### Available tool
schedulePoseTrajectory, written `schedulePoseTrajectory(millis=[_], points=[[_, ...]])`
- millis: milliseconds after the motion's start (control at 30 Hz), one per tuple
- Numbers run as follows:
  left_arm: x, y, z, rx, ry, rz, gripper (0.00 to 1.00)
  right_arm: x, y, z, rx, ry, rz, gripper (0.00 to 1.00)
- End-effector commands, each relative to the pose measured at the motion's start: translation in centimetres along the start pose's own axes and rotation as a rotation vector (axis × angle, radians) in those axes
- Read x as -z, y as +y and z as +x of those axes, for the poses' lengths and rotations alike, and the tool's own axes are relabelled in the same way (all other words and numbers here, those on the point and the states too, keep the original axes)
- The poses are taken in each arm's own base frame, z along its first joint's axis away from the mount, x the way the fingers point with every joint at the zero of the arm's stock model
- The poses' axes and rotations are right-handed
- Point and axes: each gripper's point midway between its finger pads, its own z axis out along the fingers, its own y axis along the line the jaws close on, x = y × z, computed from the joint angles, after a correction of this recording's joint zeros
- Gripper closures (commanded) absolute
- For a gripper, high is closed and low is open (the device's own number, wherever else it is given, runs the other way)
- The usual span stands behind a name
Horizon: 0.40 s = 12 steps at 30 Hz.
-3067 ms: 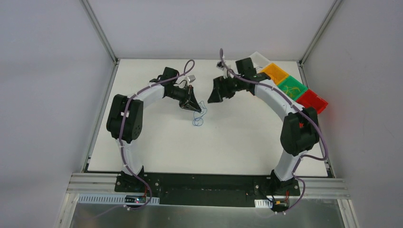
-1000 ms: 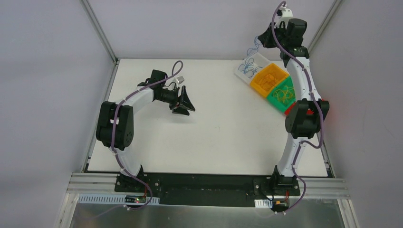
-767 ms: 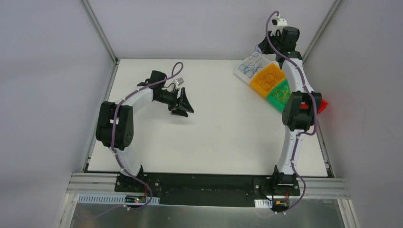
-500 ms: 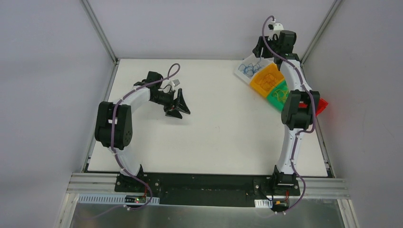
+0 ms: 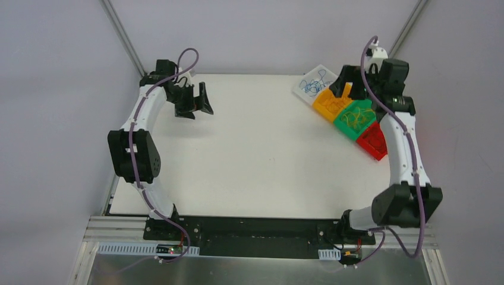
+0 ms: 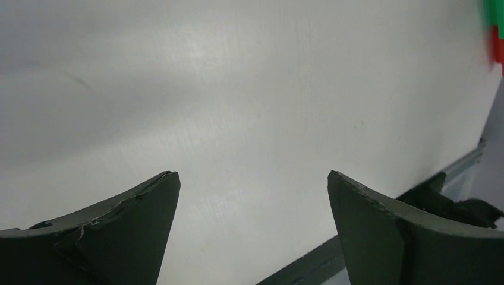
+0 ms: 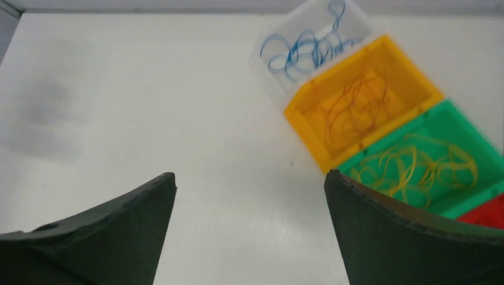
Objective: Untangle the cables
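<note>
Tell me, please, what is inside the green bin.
A loose bunch of thin yellow wires lies in the green bin. Its near part is hidden behind a finger of the right tool.

In the right wrist view, the red bin is cut to a corner by the lower right edge, its contents unseen. The green bin has a blurred far wall, and its near end sits behind a finger. From above, the right end effector covers part of the orange bin. In the left wrist view, the green and red bins are a blurred sliver at the upper right edge.
</note>
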Motion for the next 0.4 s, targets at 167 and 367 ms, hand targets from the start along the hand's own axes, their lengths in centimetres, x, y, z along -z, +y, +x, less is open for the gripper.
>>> schedulePoseTrajectory(millis=[167,367], points=[[5.6,3.5,-1.4,-0.037,-0.08,-0.237,0.01,8.2,0.2,13.7,-0.314,0.227,0.11,0.01],[6.2,3.0,0.6,-0.018,-0.07,-0.23,0.01,9.9,-0.4,12.9,-0.34,0.173,0.134,0.01]])
